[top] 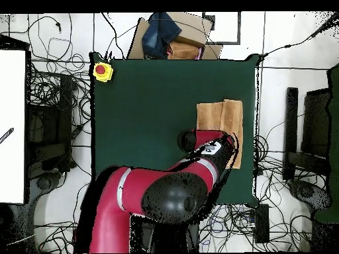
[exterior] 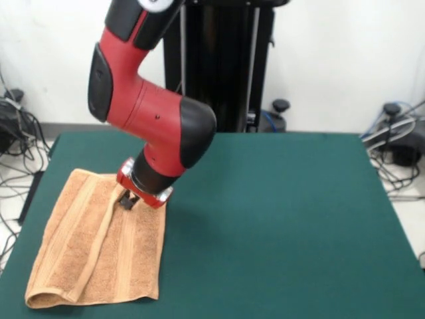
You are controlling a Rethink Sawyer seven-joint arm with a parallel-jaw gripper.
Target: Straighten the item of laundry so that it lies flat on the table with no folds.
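**Poster A:** Down at the towel's far edge, the gripper has its dark fingertips right on the cloth, at about 12 o'clock of the towel in the front view. Whether those tips are pinching the fabric or just pressing on it, can't tell; they're small and half tucked under the red wrist collar. From there the red and black arm bends up and away toward the black pedestal at the top.

**Poster B:** Same here, no call on the grasp. The towel itself sits at roughly 8 o'clock on the green table in the front view, close to that corner. It's tan-orange terry, and it isn't flat: a long raised fold runs from the gripper's spot down toward the near edge, and the near left corner looks rolled under.

**Poster A:** Overhead flips it. There the towel is at about 3 o'clock on the table, near the edge, with one darker and one lighter strip side by side, so some of it looks doubled over. The arm comes up from 6 o'clock and covers the towel's lower part, so the gripper's fingertips are hidden in that view.

**Poster B:** Also a yellow box with a red button on the table's corner at 10 o'clock overhead, well apart from the towel. Cables all over the floor around it.
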